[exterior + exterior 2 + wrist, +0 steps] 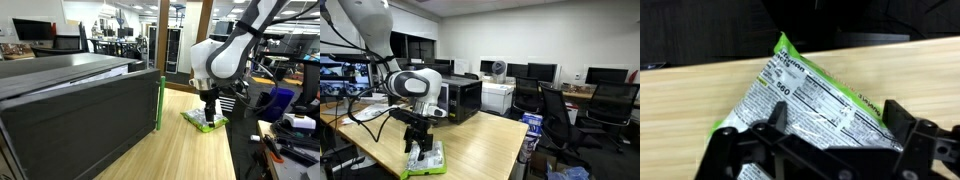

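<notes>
A green and white snack bag (810, 95) lies flat on the wooden table (690, 90), its nutrition label facing up. My gripper (835, 118) hangs just above it with its jaws open, one black finger (775, 118) on each side of the bag's middle. Nothing is held. In both exterior views the gripper (208, 112) (420, 148) points straight down over the bag (205, 122) (425, 160), which sits near the table's edge.
A large black box (70, 110) with a green strip at its corner stands beside the bag. A black microwave (460, 98) and a white storage box (498, 95) sit at the table's far end. Office chairs (555, 115) stand off the table's side.
</notes>
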You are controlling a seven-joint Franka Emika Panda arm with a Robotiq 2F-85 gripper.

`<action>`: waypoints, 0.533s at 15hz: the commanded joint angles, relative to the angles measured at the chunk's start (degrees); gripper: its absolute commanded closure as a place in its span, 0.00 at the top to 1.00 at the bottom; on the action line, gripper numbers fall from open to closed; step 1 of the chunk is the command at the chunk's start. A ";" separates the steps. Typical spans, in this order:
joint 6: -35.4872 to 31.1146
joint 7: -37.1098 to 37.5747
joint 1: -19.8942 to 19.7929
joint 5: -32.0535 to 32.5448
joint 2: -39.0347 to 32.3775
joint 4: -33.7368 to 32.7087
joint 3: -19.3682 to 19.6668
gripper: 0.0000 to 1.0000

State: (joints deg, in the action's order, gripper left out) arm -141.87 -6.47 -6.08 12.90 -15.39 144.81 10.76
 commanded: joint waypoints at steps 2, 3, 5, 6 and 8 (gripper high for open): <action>-11.96 6.65 1.70 9.65 -5.19 -4.09 2.41 1.00; -14.78 8.49 2.41 11.75 -6.60 -5.58 3.29 1.00; -18.63 11.24 3.96 13.95 -8.83 -8.33 4.81 1.00; -19.69 12.05 4.77 13.96 -9.28 -9.38 5.28 1.00; -13.81 9.35 5.26 10.72 -5.93 -9.92 3.40 1.00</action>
State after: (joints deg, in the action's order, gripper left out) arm -159.25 3.06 -2.18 24.99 -23.04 135.86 14.75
